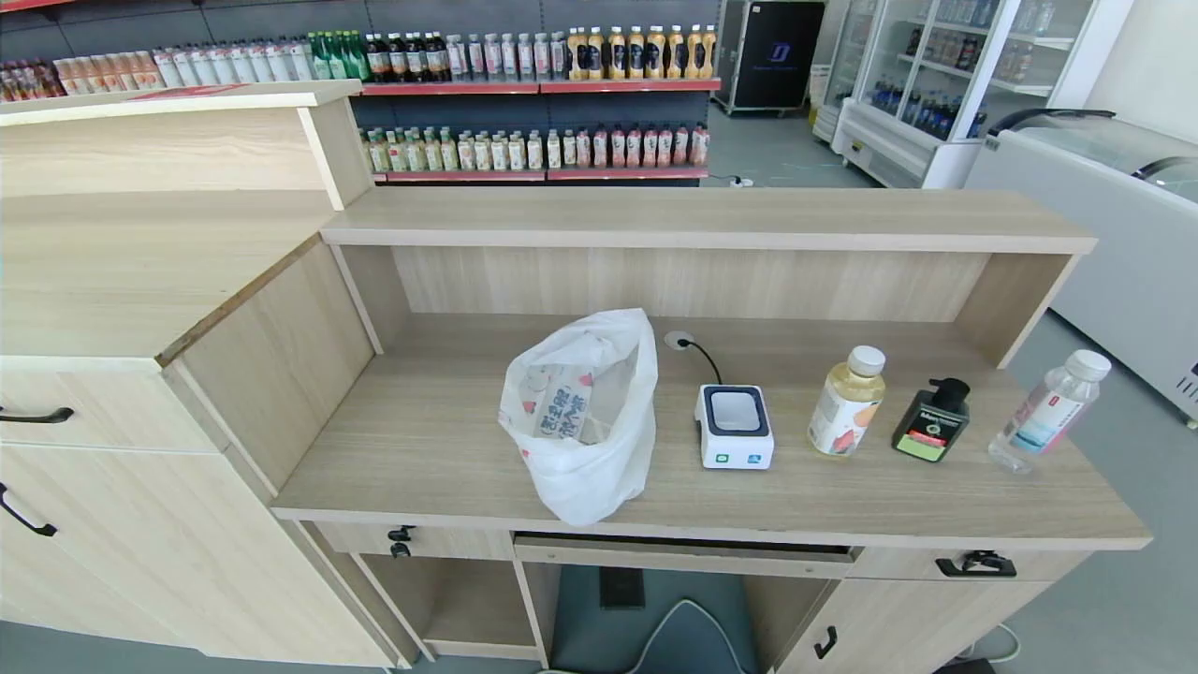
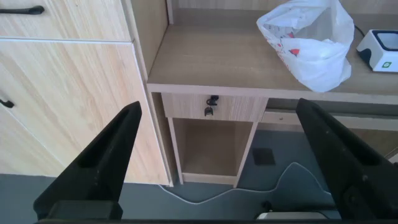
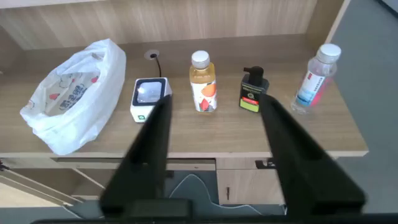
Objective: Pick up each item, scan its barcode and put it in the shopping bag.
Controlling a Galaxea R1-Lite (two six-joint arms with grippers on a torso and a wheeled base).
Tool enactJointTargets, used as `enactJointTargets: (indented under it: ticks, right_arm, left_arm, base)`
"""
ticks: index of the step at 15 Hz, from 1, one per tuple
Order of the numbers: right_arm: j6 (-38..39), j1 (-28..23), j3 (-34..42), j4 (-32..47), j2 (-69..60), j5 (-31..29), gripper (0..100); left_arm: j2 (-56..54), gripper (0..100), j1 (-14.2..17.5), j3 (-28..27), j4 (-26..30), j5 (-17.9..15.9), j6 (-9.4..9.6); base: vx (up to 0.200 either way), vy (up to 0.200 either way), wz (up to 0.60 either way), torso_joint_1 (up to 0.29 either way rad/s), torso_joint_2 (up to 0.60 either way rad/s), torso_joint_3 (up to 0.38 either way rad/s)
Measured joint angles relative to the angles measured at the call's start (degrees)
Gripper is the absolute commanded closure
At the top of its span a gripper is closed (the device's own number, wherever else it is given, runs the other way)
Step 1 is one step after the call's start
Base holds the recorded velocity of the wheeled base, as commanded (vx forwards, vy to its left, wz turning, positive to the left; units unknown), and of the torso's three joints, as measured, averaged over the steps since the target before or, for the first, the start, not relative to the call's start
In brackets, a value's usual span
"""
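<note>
At the far left, the left gripper is held low in front of the counter, level with the small keyed drawer beneath the counter's front edge. Its fingers are spread wide apart and nothing is held between them.

On the counter top, the white shopping bag is seen towards the left, its mouth open and turned upward. Nothing is inside it. Just beside the bag, the white scanner is set with its dark window facing up, and a black cable is led from its back to a hole in the counter.

To the right of the scanner, a juice bottle with a white cap is stood upright. Next to it a black pump bottle is placed, and nearest the right end a clear water bottle is stood, well apart from the bag. The three items are kept separate from one another in a rough row.

The right gripper is held in front of the counter and above its front edge, facing the scanner and the bottles. Its fingers are likewise parted, with nothing gripped.
</note>
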Motion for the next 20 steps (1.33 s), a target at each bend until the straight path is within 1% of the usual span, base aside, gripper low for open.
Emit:
enactJointTargets:
  ticks: [3, 5, 8, 9, 11, 14, 16, 20]
  right_arm:
    - [-0.13, -0.07, -1.46, -14.23, 17.01, 2.02, 0]
    - [-0.18, -0.07, -0.57, -27.26, 28.79, 2.57, 0]
    - [-0.40, 0.00, 1.44, -40.84, 44.85, 2.41, 0]
    - [-0.52, 0.02, 1.82, -44.03, 48.79, 2.29, 0]
    - [-1.08, -0.02, 1.08, -49.21, 57.14, 1.56, 0]
    - [-1.40, -1.07, -1.21, -53.65, 66.54, 0.95, 0]
    - [-1.44, -1.54, -4.11, -56.16, 71.50, 0.24, 0]
    - [-1.49, -0.71, -11.58, -57.67, 78.67, -0.34, 0]
  left_arm:
    - [0.00, 0, 0.00, 0.00, 0.00, 0.00, 0.00]
    - [0.00, 0, 0.00, 0.00, 0.00, 0.00, 0.00]
    - [0.00, 0, 0.00, 0.00, 0.00, 0.00, 0.00]
    - [0.00, 0, 0.00, 0.00, 0.00, 0.00, 0.00]
    - [0.00, 0, 0.00, 0.00, 0.00, 0.00, 0.00]
    - [0.00, 0, 0.00, 0.00, 0.00, 0.00, 0.00]
    - [0.00, 0, 0.02, 0.00, 0.00, 0.00, 0.00]
    - [0.00, 0, -0.02, 0.00, 0.00, 0.00, 0.00]
  base:
    - [0.000, 0.000, 0.00, 0.000, 0.00, 0.000]
    - [0.000, 0.000, 0.00, 0.000, 0.00, 0.000]
    - [0.000, 0.000, 0.00, 0.000, 0.00, 0.000]
    - [0.000, 0.000, 0.00, 0.000, 0.00, 0.000]
    - [0.000, 0.000, 0.00, 0.000, 0.00, 0.000]
    - [0.000, 0.000, 0.00, 0.000, 0.00, 0.000]
    - [0.000, 0.000, 0.00, 0.000, 0.00, 0.000]
    - [0.000, 0.000, 0.00, 0.000, 0.00, 0.000]
